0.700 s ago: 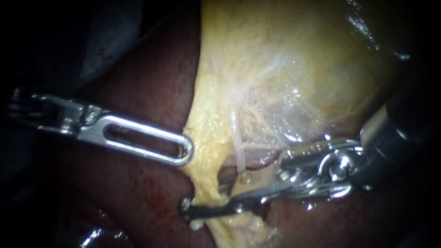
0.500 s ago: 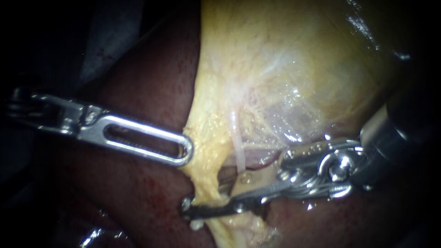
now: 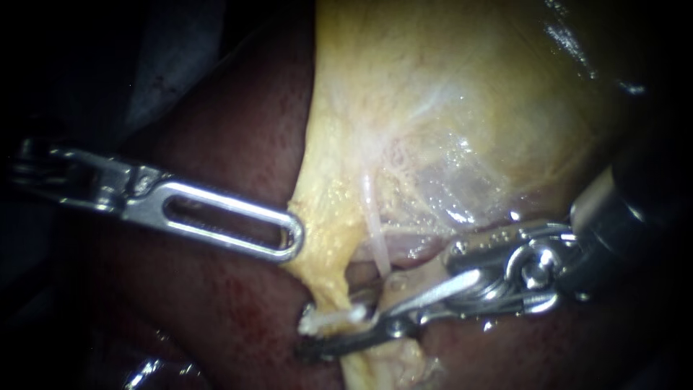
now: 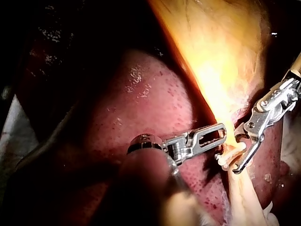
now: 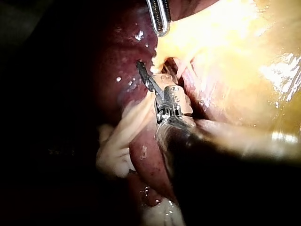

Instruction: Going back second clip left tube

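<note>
A white clip [image 3: 333,318] sits across the left tube [image 3: 325,285], a yellowish strand running down from the gallbladder [image 3: 447,108]. My right instrument [image 3: 336,334] has its jaws open around the clip: one thin jaw lies below it, the other is raised toward the shaft. My left instrument [image 3: 291,238], with a slotted jaw, is shut on the strand's yellow edge just above. A thin pale tube [image 3: 375,238] runs to the right of the strand. In the left wrist view the clip [image 4: 229,154] lies at the open right jaws [image 4: 239,157], beside my left instrument [image 4: 221,135].
Dark red liver [image 3: 216,303] surrounds the strand on the left and below. In the right wrist view my right instrument [image 5: 146,77] points at the strand, with the left instrument's tip [image 5: 160,19] ahead of it and loose pale tissue [image 5: 115,146] beside the shaft.
The right instrument's jaws have parted from around the strand and its shaft has eased slightly back. A white clip now shows across the strand. The left instrument has not moved.
</note>
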